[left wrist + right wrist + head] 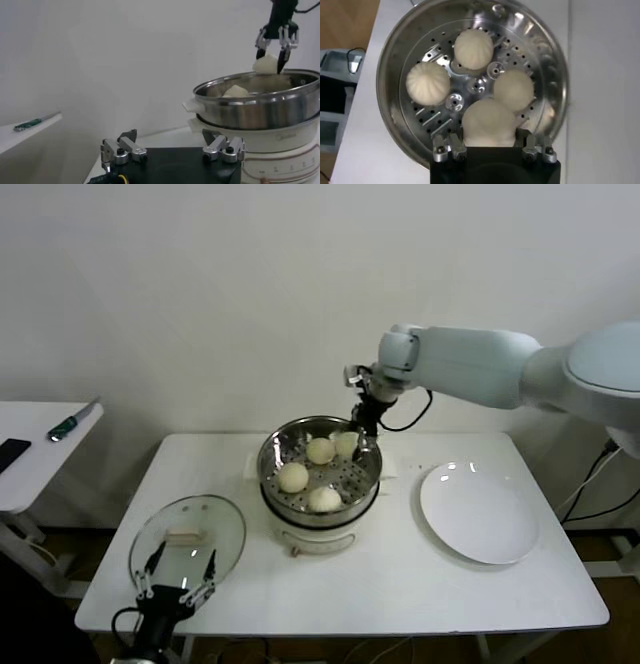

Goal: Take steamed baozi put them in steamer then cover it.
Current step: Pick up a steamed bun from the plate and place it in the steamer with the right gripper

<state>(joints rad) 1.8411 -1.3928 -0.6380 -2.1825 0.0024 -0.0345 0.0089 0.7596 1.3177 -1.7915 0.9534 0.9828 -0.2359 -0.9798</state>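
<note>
Looking over the big white tabletop (400,584), I think most of my job is done. The round shiny steel steamer basket with holes in its floor (275,452) sits on its white pot base in the middle. The flat white round plate (480,519) beside it, on my right, has nothing on it.

The round clear glass lid with the small white bar handle (190,534) lies flat on the tabletop on my left side, well apart from the steamer. So the covering is not done yet.

Three small round cream-white buns (474,48) rest on the steamer floor. The fourth bun (488,122) is the one I am holding.

I judge what is left like this: set this last bun down, let go, then put the lid on top.

My right hand (363,436) is over the far side of the steamer, just above its rim. Its two fingers are pinching the fourth bun from both sides, pressing into the soft dough. In the left wrist view the bun hangs just over the rim, next to the other buns.

My left hand (178,586) waits well above the near edge of the tabletop, just beside the lid. Its fingers are spread apart and hold nothing.
</note>
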